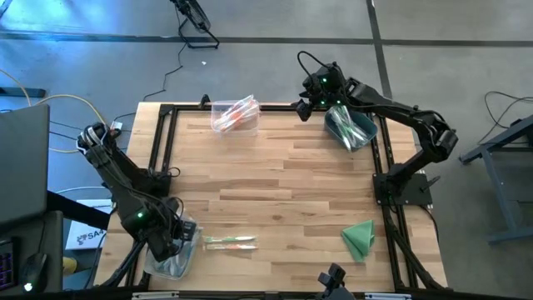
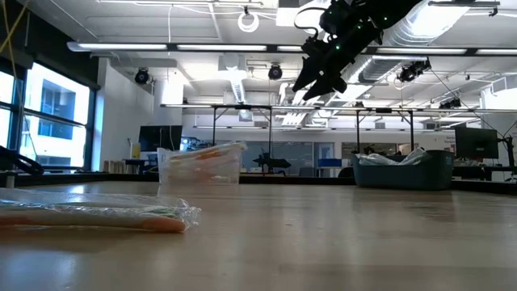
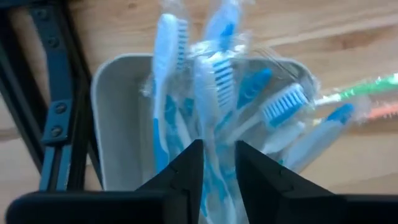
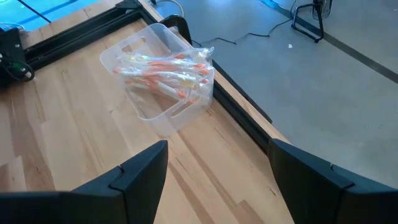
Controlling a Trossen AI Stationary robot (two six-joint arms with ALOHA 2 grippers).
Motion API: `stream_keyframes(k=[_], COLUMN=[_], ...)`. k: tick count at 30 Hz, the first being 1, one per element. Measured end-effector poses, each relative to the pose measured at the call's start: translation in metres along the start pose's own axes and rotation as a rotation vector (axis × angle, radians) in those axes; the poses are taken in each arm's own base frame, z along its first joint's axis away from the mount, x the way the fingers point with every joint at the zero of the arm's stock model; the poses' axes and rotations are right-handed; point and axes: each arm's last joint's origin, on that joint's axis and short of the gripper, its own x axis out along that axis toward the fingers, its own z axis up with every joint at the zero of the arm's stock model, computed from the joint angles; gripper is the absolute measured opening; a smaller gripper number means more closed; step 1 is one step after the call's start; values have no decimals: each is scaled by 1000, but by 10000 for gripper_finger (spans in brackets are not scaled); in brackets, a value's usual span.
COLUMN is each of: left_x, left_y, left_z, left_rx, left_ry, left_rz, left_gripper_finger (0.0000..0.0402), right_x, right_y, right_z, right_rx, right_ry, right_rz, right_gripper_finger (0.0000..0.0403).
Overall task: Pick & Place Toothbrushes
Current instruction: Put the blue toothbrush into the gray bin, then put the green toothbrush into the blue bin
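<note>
Right now your left gripper (image 3: 217, 165) hangs over the grey bin (image 3: 118, 112) at the table's near left corner, its fingers a narrow gap apart with nothing pinched between them. Below it you can see wrapped blue toothbrushes (image 3: 217, 106) piled in that bin, several leaning out over the rim. Just beside the bin, two more wrapped brushes, one green and one orange (image 1: 230, 242), lie flat on the wooden table (image 1: 275, 192).

Your right gripper (image 4: 217, 180) is held high above the far edge, near the dark teal bin (image 1: 350, 127), with its fingers spread wide and empty. Ahead of it, you have a clear bin (image 4: 163, 78) holding orange toothbrushes (image 4: 168, 71) in wrappers. A folded green cloth (image 1: 360, 237) sits near the right front corner, well apart from every bin.
</note>
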Motion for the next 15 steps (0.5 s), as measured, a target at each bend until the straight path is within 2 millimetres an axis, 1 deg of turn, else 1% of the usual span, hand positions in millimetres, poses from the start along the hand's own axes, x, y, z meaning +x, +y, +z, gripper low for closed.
stream_keyframes(k=[3, 10, 15], left_x=[0, 0, -1], left_y=[-1, 1, 2], left_z=[-1, 1, 2], left_rx=[43, 71, 74], left_ry=[11, -5, -5], left_rz=[-8, 11, 11], left_gripper_finger=[97, 141, 151], right_x=[0, 0, 0], right_y=[0, 0, 0], right_z=[0, 0, 0], right_rx=[20, 24, 23], right_ry=[0, 1, 1], right_rz=[0, 1, 1], right_gripper_finger=[270, 270, 270])
